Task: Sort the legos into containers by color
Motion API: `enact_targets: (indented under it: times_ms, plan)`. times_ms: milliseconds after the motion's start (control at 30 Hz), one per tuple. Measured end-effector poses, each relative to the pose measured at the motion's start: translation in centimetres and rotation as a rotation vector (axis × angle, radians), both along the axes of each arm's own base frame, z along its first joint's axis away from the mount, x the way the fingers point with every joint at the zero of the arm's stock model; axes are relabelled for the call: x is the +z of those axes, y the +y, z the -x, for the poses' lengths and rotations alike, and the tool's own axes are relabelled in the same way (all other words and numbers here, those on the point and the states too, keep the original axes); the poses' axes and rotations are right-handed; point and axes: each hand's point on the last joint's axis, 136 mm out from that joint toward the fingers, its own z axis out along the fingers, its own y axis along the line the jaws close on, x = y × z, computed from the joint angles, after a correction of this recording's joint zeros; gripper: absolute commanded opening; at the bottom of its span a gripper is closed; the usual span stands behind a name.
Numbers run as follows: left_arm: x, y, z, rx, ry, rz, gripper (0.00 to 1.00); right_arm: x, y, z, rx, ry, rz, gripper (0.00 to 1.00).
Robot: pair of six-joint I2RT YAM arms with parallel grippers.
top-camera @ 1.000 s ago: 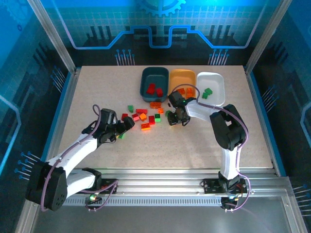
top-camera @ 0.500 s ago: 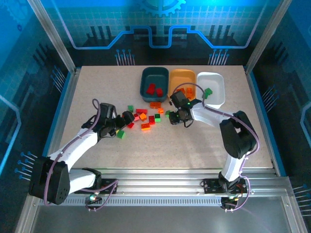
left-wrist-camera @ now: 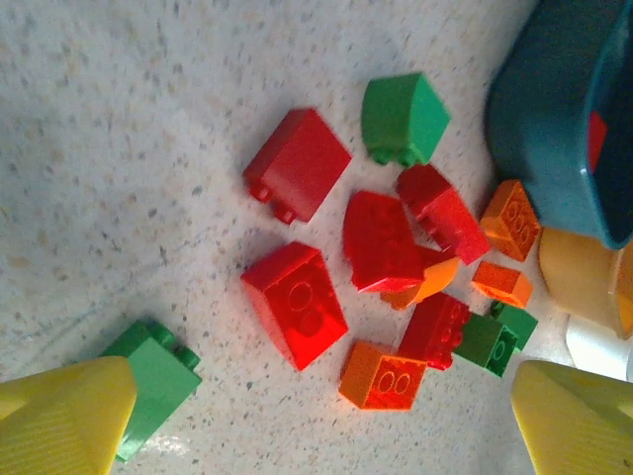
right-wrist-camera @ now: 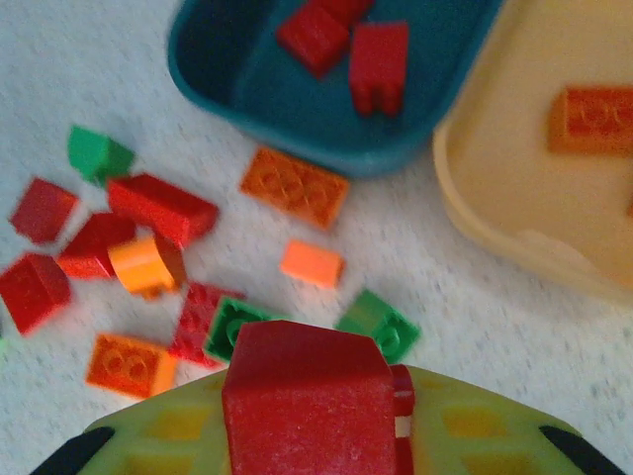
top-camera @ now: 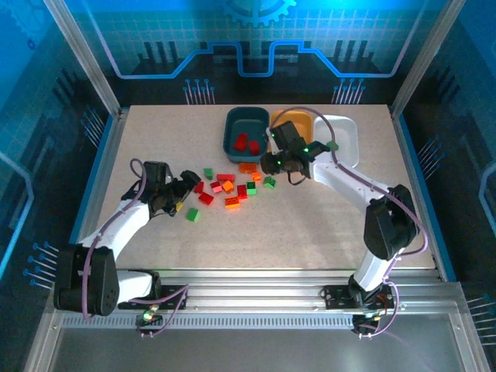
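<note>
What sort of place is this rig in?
Likely a robot demo or data-collection cell, not a home: aluminium frame with blue circuit-print panels, speckled tabletop, left arm and right arm bolted to a rail.

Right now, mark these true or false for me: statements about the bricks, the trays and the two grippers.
1. The right gripper holds a red brick: true.
2. The teal tray holds green bricks: false, two red bricks lie in it.
3. The left gripper is shut: false, it is open.
4. A green brick lies in the white tray: true.
5. The orange tray is empty: false, an orange brick lies in it.
</note>
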Motion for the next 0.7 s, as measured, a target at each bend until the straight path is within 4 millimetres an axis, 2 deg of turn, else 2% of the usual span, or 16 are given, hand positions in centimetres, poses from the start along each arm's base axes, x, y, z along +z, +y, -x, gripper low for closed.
enact_targets:
  times_ms: [133, 367, 700]
  plan:
    - [-0.5, -0.8, 0.3, -0.01, 0.035, 0.052, 0.99, 0.5, 2.1, -2.5, 0.019, -0.012, -0.03, 0.33]
    - [-0.1, -1.8, 0.5, -0.048, 0.035, 0.107, 0.99, 0.2, 5.4, -6.5, 0.047, -0.01, -0.094, 0.34]
    - [0.4, -3.0, 0.9, -0.102, 0.033, 0.16, 0.99, -0.6, 8.0, -11.1, 0.045, -0.005, -0.134, 0.33]
